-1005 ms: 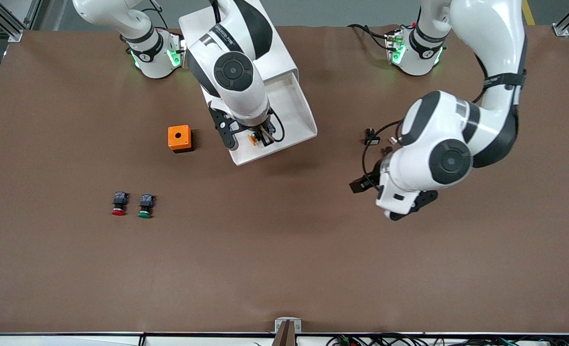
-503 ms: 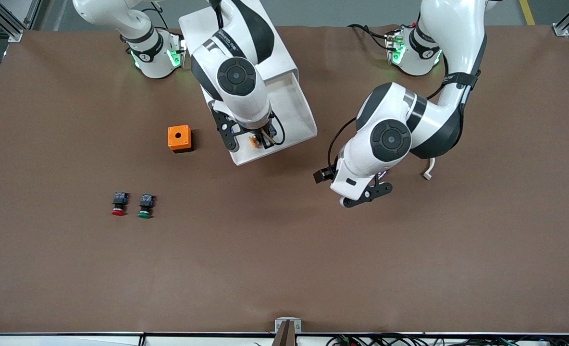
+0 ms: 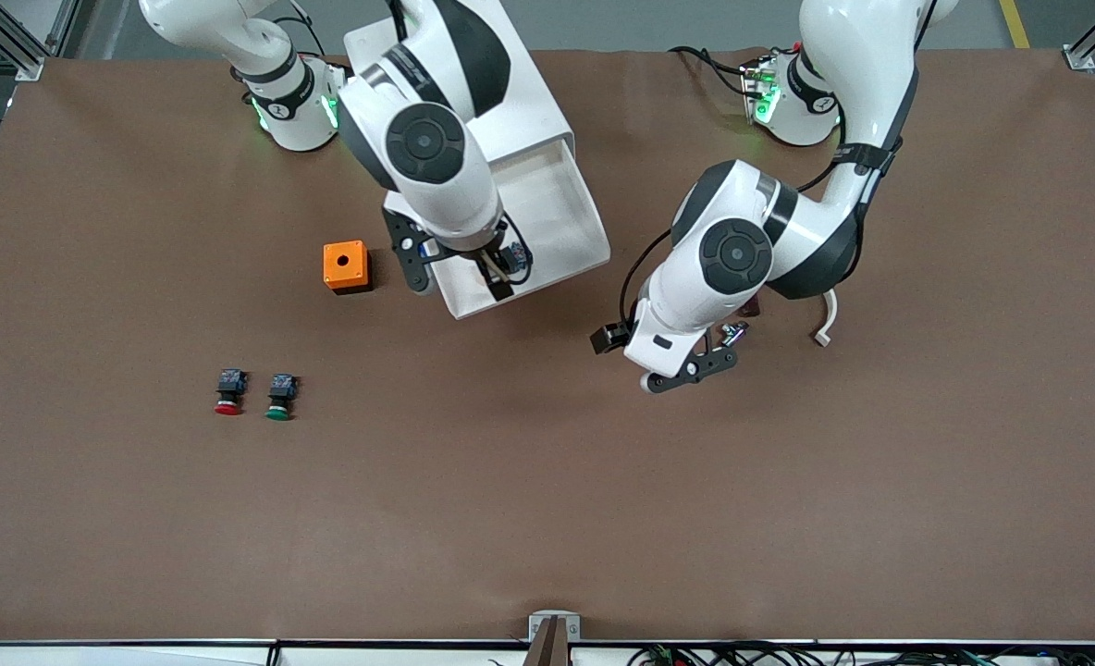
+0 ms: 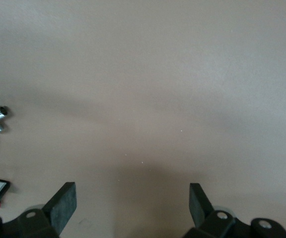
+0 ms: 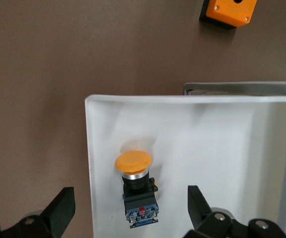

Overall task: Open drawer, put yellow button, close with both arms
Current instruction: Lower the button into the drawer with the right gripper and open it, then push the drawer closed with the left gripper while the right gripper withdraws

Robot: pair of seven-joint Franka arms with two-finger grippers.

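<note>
The drawer (image 3: 594, 231) stands pulled out from the front of the white cabinet (image 3: 534, 102). The yellow button (image 5: 135, 186) lies on its side in the drawer (image 5: 202, 144), close to the front wall. In the front view only its blue body (image 3: 515, 252) shows. My right gripper (image 3: 455, 273) is open and empty and hovers over the drawer's front corner. In the right wrist view its fingers straddle the button from above, right gripper (image 5: 129, 210). My left gripper (image 3: 686, 370) is open and empty over bare table beside the drawer, toward the left arm's end. The left wrist view shows the left gripper (image 4: 130, 206) over brown table.
An orange box with a round hole (image 3: 345, 265) sits beside the drawer toward the right arm's end. A red button (image 3: 228, 391) and a green button (image 3: 280, 396) lie nearer the front camera. A small white part (image 3: 823, 324) lies by the left arm.
My right gripper has opened and risen, away from the button, which stays in the drawer. My left arm has swung in toward the drawer.
</note>
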